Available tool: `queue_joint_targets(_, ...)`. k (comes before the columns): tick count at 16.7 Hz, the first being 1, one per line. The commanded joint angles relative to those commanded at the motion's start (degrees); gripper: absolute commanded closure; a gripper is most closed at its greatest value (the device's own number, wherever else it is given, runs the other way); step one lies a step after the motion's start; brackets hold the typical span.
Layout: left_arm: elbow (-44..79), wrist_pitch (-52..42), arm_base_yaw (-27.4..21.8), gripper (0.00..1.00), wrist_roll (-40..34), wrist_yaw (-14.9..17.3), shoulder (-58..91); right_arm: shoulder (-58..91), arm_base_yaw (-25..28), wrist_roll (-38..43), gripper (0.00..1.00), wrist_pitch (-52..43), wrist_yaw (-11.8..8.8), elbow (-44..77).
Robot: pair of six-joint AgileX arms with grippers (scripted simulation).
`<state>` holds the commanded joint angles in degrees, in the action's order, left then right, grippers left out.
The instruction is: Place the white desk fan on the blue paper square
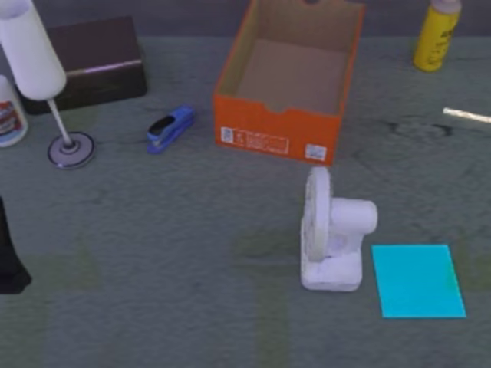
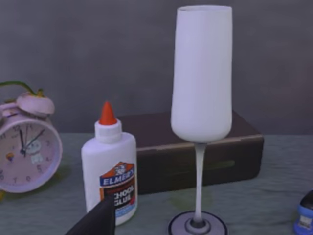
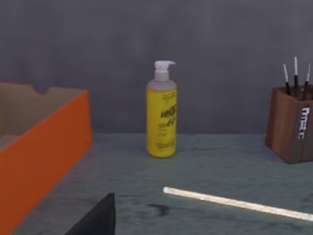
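Note:
The white desk fan (image 1: 331, 230) stands upright on its rectangular base right of the table's middle, in the top view only. Its round grille faces left and its motor housing points right. The blue paper square (image 1: 418, 280) lies flat just right of the fan's base, a small gap apart, with nothing on it. My left arm (image 1: 9, 261) is parked at the table's left edge, far from both. One dark finger (image 2: 100, 220) shows in its wrist view with nothing held. My right arm is outside the top view; its finger (image 3: 100, 218) also holds nothing.
An open orange box (image 1: 288, 77) stands behind the fan. A dark-blue stapler (image 1: 170, 129), a tall white champagne flute (image 1: 46, 84), a glue bottle (image 2: 108, 166), a brown box (image 1: 96, 61) and a pink clock (image 2: 27, 147) are at the back left. A yellow pump bottle (image 1: 437, 34), a pale rod (image 1: 466, 115) and a wooden pen holder (image 3: 291, 122) are at the back right.

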<state>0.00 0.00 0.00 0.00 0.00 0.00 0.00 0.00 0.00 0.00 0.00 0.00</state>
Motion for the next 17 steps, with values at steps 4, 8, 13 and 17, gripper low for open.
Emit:
queue_joint_targets(4,0.0,0.0,0.0,0.00,0.0,0.0,0.0,1.7,0.7,0.7,0.00,-1.6,0.0,1.7)
queue_joint_targets(8,0.0,0.0,0.0,0.00,0.0,0.0,0.0,12.5,4.5,4.9,0.00,-10.4,0.0,12.1)
queue_joint_targets(13,0.0,0.0,0.0,0.00,0.0,0.0,0.0,37.5,12.2,13.7,0.00,-28.5,0.2,35.6)
queue_joint_targets(17,0.0,0.0,0.0,0.00,0.0,0.0,0.0,62.1,19.6,22.0,0.00,-45.5,0.3,58.8)
